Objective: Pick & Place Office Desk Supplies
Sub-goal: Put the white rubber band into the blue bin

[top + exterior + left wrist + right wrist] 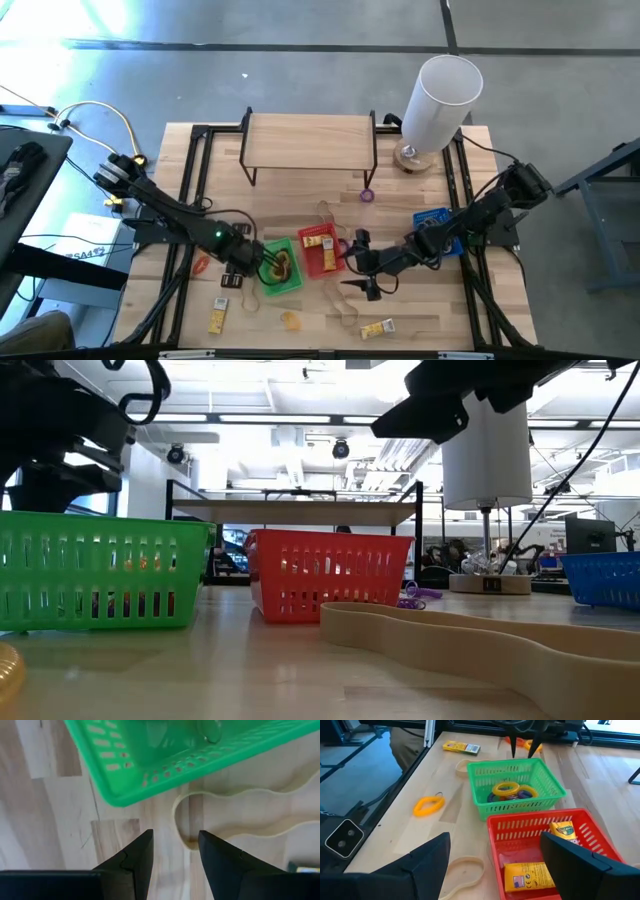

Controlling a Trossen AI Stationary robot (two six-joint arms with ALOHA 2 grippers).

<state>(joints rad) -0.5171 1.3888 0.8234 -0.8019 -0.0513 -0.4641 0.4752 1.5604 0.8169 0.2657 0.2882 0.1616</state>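
Rubber band (225,802), thin and tan, flat on the wooden table (50,820) at the near left side of the green basket (150,765), with one looped end directly between the fingers of the left gripper (174,857). Jaws parted, nothing pinched. Held that way, probably, so as to drop on either side of the strand and close on it. Looks limp and wavy; likely to stretch or slip when lifted.

Already sorted, by the look of it: yellow and purple rings (510,790) piled in the green basket, and yellow packets (527,875) in the red basket (520,822) just to the right. Suggests one kind per basket. Blue basket (432,222) farther right, contents not made out.

Loose on the table: an orange ring (200,265) left of the green basket, a yellow ring (290,320) toward the near edge, two more packets (217,318) along that edge, and a purple ring (368,196) farther off, close to the wooden shelf (310,140). All apart from one another, none in a basket, so presumably waiting to be picked up.

Right gripper (366,265): hangs just right of the red basket, fingers spread wide, empty. Seemingly waiting while the left arm works.

Tall white cylinder (440,95) at the far right corner, well apart from everything else.
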